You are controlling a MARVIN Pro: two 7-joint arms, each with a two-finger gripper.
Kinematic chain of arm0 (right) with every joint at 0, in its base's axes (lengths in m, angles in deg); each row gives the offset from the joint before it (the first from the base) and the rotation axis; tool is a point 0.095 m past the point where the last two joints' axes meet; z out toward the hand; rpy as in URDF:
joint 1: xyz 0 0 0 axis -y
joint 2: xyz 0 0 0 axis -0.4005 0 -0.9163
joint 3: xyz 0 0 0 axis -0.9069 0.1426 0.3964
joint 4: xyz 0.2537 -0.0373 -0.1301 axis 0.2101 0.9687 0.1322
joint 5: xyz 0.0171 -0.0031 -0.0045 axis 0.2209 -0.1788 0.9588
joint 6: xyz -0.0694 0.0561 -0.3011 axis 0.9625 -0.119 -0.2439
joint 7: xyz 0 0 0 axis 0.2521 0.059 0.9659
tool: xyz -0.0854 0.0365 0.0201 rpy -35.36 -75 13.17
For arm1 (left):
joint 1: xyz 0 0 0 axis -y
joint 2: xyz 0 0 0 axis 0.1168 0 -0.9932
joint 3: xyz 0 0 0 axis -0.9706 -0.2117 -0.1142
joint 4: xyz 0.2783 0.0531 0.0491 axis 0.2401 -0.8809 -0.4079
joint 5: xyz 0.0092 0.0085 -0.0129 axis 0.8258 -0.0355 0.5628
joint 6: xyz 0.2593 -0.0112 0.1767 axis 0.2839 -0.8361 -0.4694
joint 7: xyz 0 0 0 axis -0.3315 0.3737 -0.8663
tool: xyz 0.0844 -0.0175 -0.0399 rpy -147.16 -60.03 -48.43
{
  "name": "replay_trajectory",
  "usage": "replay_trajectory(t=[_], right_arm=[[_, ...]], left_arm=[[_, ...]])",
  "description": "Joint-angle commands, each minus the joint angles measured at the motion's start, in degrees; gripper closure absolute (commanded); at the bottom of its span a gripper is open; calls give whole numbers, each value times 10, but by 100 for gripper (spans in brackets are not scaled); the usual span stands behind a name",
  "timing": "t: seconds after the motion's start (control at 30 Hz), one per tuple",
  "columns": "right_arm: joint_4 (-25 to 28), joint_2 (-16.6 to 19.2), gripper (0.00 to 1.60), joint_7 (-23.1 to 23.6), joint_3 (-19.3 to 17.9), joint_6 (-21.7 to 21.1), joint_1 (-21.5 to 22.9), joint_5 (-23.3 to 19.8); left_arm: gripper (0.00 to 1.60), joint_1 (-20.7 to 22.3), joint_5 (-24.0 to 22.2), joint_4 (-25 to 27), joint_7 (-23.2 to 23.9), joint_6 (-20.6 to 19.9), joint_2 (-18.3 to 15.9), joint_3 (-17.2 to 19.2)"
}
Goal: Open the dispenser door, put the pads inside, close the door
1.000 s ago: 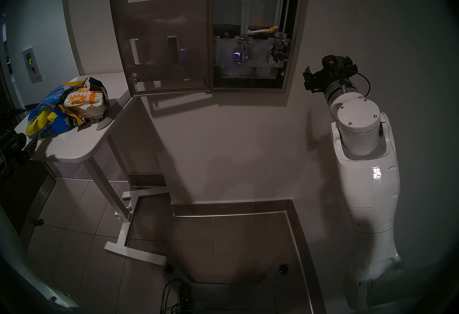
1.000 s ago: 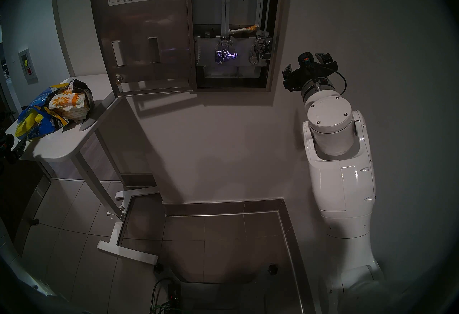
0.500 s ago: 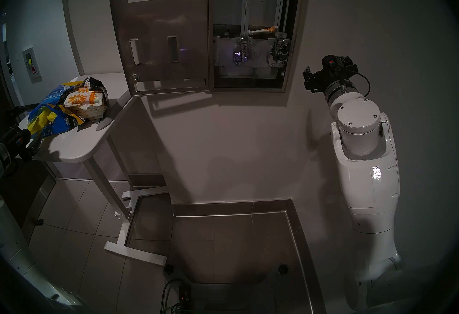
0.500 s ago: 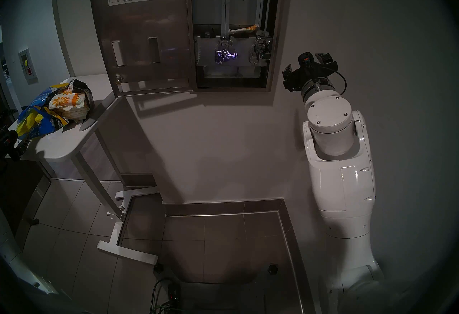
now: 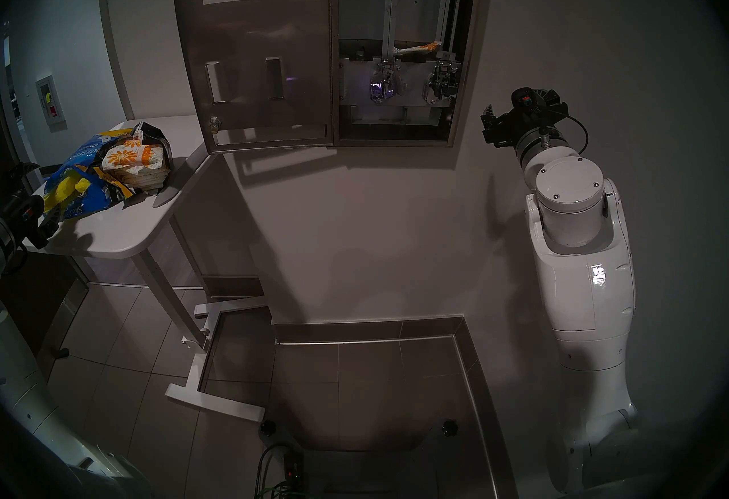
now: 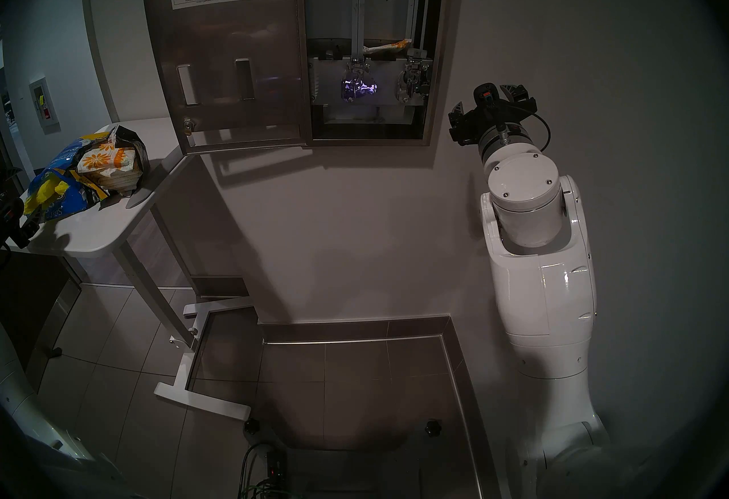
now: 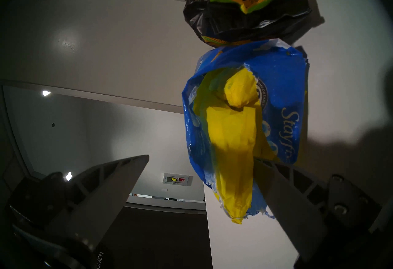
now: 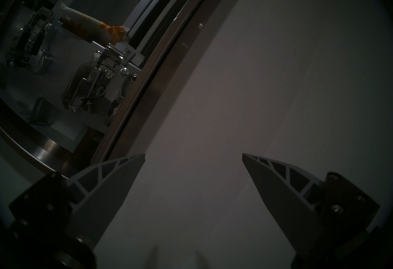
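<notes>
The dispenser [image 5: 394, 40] hangs on the wall with the dispenser door [image 5: 256, 52] swung open to the left, its instruction sheet facing me. One flower-print pad [image 5: 416, 49] [image 8: 93, 26] lies across the right chute above the chrome levers. More flower-print pads [image 5: 134, 162] sit stacked on the table. A yellow pad [image 7: 234, 134] pokes out of the torn blue bag. My left gripper [image 5: 37, 196] [image 7: 201, 158] is open at the bag's mouth, its right finger beside the yellow pad's end. My right gripper [image 5: 518, 103] [image 8: 193, 154] is open, facing bare wall right of the dispenser.
The white table [image 5: 118, 234] stands left of the dispenser, partly under the open door. The torn blue-and-yellow bag [image 5: 86, 198] and a black wrapper [image 5: 157, 135] lie on it. The table's foot [image 5: 213, 403] and cables [image 5: 284, 478] are on the tiled floor.
My left gripper has crept along the table's left edge toward the blue bag, still open. The right arm, the door and the pads have not moved.
</notes>
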Motion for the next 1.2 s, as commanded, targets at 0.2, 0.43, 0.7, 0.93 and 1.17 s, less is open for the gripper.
replay_trajectory(t=[0.2, 0.43, 0.7, 0.93, 1.17], right_arm=[[16, 0, 0, -5, -1, 7, 15, 1], [16, 0, 0, -5, -1, 7, 15, 1], [16, 0, 0, -5, -1, 7, 15, 1], [16, 0, 0, -5, -1, 7, 15, 1], [16, 0, 0, -4, -1, 7, 15, 1]], left_arm=[[0, 1, -9, 21, -11, 11, 9, 7], [60, -2, -8, 23, -11, 20, 18, 9], [106, -4, -9, 23, -11, 34, 24, 13], [159, -5, -12, 21, -11, 47, 28, 17], [160, -5, -18, 23, -9, 56, 31, 24]])
